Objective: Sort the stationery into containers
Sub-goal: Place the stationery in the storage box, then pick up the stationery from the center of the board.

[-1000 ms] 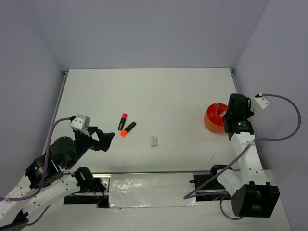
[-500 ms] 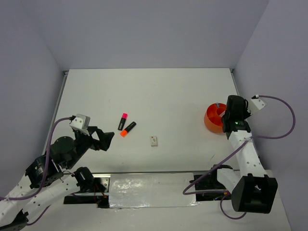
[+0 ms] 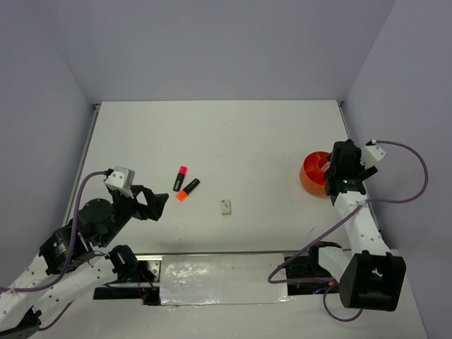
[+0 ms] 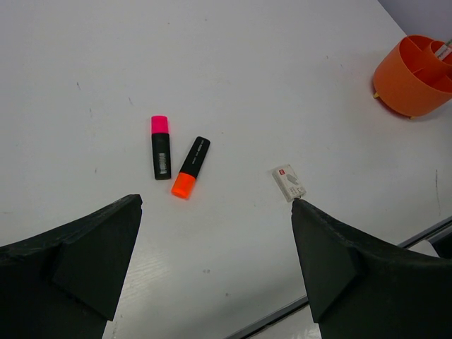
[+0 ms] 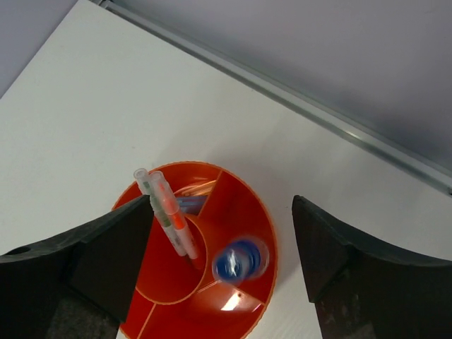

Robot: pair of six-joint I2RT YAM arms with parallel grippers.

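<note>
Right gripper (image 5: pixel 222 205): I am hovering it directly over the bowl (image 5: pixel 272 244), fingers standing wide apart and clamping nothing. In the top view it is sitting at the bowl's right edge (image 3: pixel 332 171).

Bowl contents, as the right wrist camera is showing them:
- A silver pen (image 5: pixel 145 185) and an orange pen (image 5: pixel 171 215) are leaning together in the round middle compartment.
- A blue-capped bottle (image 5: pixel 239 260) is showing inside an outer compartment, on the side of the bowl toward my right finger. It is blurred, so I am not noting whether it is upright or tilted.
- Something peach and blue is lying in the outer compartment behind the pens; too hidden to name.

Left gripper (image 4: pixel 215 203): I am holding it above the desk (image 3: pixel 247 141), well to the left of the bowl (image 3: pixel 309 178), fingers fully apart and empty.

Loose items, all lying flat on the desk to the left of the bowl:
- The eraser (image 4: pixel 289 182) is lying nearest to the bowl of the three, though well apart from it.
- The orange highlighter (image 4: pixel 192 166) is lying farther left.
- The pink highlighter (image 4: pixel 160 147) is lying farthest from the bowl, just beside the orange one, not touching it.
</note>
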